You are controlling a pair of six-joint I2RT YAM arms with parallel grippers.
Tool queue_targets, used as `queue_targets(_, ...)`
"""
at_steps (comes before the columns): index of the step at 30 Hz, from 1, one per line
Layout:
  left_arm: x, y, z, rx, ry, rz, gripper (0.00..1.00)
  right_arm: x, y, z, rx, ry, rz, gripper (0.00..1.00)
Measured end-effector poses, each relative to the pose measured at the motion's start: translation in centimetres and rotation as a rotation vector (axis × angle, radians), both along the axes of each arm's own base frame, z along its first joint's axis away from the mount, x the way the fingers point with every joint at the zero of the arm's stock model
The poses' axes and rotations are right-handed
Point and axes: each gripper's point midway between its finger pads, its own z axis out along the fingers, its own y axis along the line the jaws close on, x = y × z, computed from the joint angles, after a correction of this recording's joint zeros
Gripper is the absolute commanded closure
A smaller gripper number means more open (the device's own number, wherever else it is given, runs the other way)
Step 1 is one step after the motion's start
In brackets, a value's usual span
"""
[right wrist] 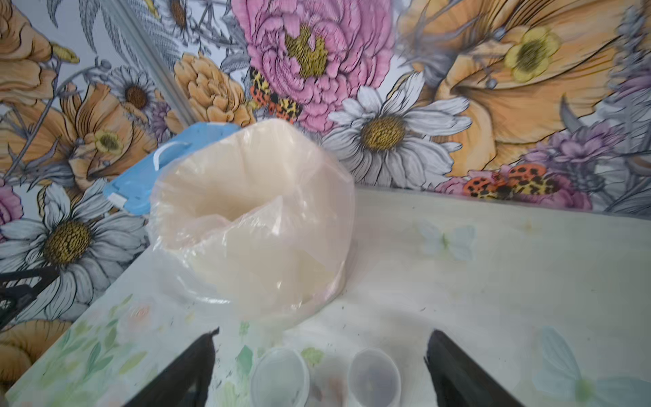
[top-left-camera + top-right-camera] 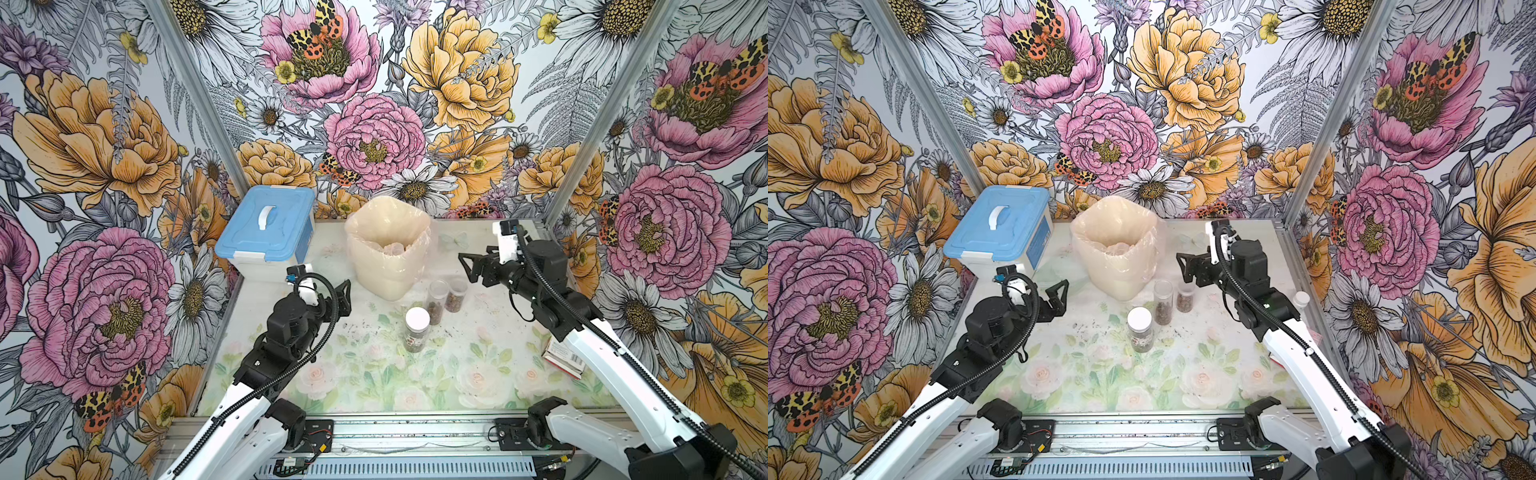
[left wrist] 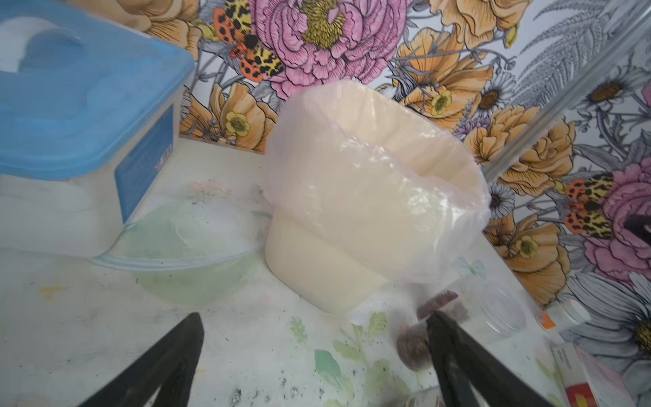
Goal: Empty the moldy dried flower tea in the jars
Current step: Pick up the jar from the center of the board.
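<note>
Three jars (image 2: 438, 301) stand mid-tabletop (image 2: 478, 365), just near of the lined bin (image 2: 390, 266), handy for tipping. Tea (image 2: 435, 312) is inside them. Left pincer (image 2: 344, 297) is wide and empty, left of the jars. Right pincer (image 2: 467, 268) is wide and empty beside the far-right jar, likely lining up a grasp.

The right arm (image 2: 602, 345) covers part of the carton (image 2: 557, 358); two jars (image 1: 280, 378) (blurred) are cut off.

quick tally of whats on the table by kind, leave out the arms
jars: 3
lined bin: 1
blue-lidded box: 1
white-capped bottle: 1
carton: 1
total: 7
</note>
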Motion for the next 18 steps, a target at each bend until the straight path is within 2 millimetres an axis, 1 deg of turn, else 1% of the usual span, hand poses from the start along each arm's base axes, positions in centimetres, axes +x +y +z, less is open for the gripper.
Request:
queue_targets(1, -0.1, -0.9, -0.6, 0.011, 0.020, -0.030, 0.01, -0.5, 1.0, -0.5, -0.024, 0.029, 0.030, 0.07)
queue_targets(4, -0.3, -2.7, -2.4, 0.037, 0.075, -0.086, 0.01, -1.8, 3.4, -1.6, -0.093, 0.094, 0.108, 0.07)
queue_targets(7, -0.6, -3.8, -4.3, 0.037, 0.116, -0.125, 0.01, -3.2, 5.5, -2.1, -0.159, 0.139, 0.180, 0.07)
queue_targets(11, -1.0, -4.3, -5.4, 0.004, 0.124, -0.143, 0.01, -5.4, 7.8, -2.9, -0.232, 0.192, 0.261, 0.09)
queue_targets(14, -1.2, -4.3, -5.8, -0.030, 0.120, -0.146, 0.01, -7.0, 9.1, -4.1, -0.291, 0.238, 0.314, 0.09)
queue_targets(18, -1.2, -4.1, -6.7, -0.062, 0.139, -0.140, 0.01, -8.9, 10.3, -7.0, -0.389, 0.329, 0.367, 0.09)
